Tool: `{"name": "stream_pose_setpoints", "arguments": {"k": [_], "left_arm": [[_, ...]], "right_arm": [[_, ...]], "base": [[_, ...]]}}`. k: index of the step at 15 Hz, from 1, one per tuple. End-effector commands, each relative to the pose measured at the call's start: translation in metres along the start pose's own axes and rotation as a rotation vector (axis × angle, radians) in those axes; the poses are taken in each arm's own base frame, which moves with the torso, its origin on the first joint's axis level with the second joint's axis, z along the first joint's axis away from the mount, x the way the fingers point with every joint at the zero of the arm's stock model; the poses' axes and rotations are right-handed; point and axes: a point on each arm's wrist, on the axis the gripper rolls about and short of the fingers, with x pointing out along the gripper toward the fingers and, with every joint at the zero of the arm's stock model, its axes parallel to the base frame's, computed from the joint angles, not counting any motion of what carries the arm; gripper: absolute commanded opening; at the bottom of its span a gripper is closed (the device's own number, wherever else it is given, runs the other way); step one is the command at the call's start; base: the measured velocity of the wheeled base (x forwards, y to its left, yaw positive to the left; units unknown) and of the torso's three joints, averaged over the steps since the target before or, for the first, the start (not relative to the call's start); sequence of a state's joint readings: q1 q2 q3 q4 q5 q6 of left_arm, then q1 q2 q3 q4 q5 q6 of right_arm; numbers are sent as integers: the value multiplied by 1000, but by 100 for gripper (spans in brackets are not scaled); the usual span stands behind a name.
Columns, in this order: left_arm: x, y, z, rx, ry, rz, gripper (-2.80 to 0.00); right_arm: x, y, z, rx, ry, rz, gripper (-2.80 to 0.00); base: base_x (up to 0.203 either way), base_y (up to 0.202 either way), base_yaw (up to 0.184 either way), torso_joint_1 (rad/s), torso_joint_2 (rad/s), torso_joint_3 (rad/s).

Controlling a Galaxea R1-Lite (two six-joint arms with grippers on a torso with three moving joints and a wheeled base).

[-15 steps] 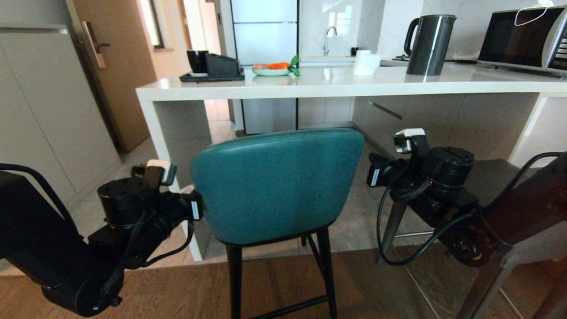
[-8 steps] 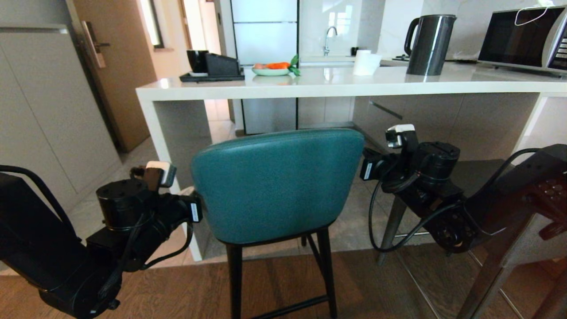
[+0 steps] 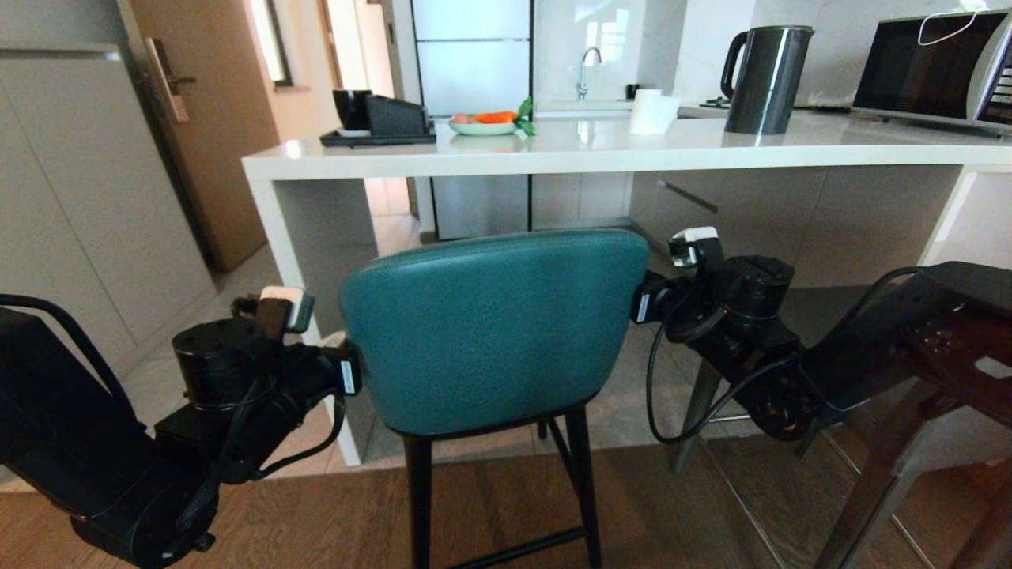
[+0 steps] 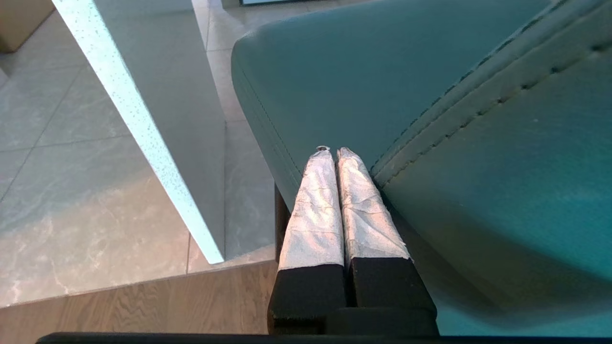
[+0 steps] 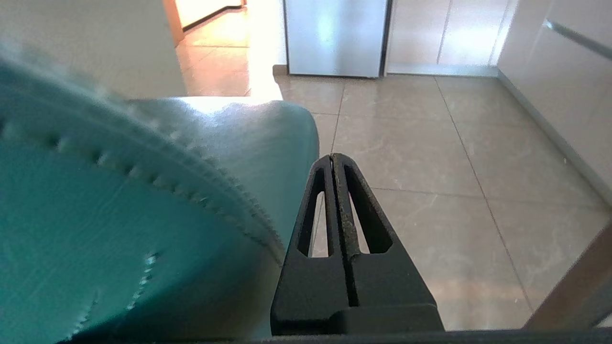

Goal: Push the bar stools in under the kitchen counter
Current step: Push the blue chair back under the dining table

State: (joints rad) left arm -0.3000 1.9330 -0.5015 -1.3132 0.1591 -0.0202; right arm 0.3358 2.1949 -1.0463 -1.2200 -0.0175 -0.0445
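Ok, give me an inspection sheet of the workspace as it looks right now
Surface: white counter, glossy.
Job's things: teal stool not yet under the counter; grey stool mostly hidden by the right arm.
Clutter: kettle, microwave, plate of vegetables, black tray.
Grippers: left gripper shut, beside the stool back; right gripper shut, at the opposite edge.
Cables: black loop under the right wrist.
Surroundings: tiled floor, wooden door.

Head cam fwd-down; wrist cams close; all share teal stool.
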Motion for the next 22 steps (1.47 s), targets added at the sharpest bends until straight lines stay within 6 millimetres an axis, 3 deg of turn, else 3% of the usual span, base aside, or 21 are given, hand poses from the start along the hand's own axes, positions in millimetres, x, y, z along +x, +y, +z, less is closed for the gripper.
{"name": "stream_pose_setpoints", "arguments": {"k": [1,11,18,22], "left_arm": [[1,-1,-2,-1,3,-2,-280],[24,1,0,-5,-28,16,-280],[44,2,-11,-3,-17,24,-280],[48,20,-15,-6,-5,71,-280]], "right_arm": [[6,5,-4,-11,-3,16,-280],[-2,48,-1,-6,5,113,-280],[-5,46,1,-7,6,108,-280],[-5,44,2,-7,5,104,-280]], "base": [[0,0,0,0,0,0],[0,0,0,0,0,0],[0,0,0,0,0,0],[0,0,0,0,0,0]]}}
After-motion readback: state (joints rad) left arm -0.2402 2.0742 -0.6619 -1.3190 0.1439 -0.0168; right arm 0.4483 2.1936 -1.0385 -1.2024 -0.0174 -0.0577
